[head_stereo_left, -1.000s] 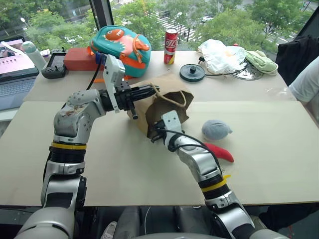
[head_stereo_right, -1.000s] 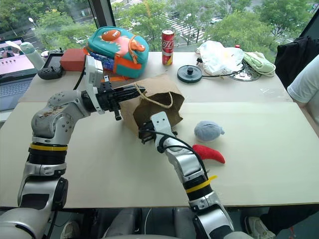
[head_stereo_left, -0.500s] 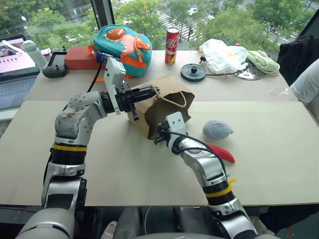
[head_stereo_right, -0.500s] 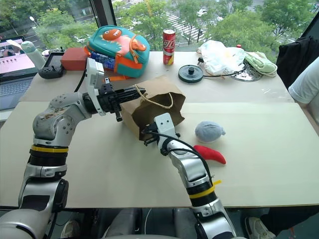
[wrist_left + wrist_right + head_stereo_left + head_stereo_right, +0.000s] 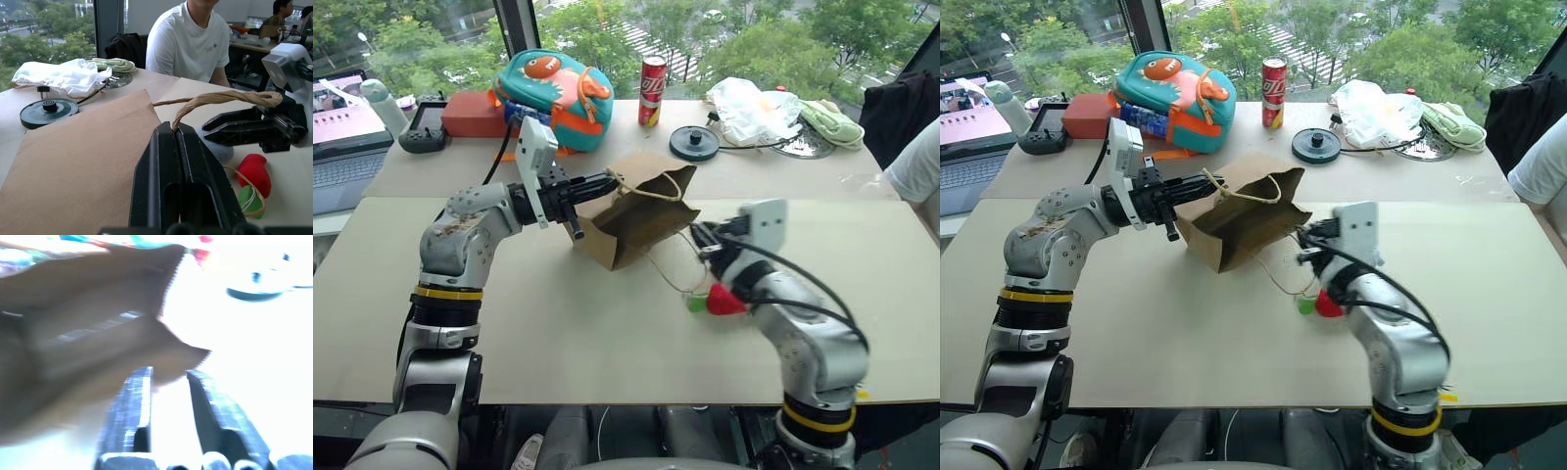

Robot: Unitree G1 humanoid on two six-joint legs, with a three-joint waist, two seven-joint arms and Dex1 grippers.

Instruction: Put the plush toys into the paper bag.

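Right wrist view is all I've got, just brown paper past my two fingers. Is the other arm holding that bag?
Observer: Yes. The left pincer is shut on one twisted handle of the paper bag.
Operator: And the toys?
Observer: The red pepper toy lies on the table beside the right forearm, outside the bag.
Operator: Anything tangled with it?
Observer: The bag's other handle appears to loop around its green tip.
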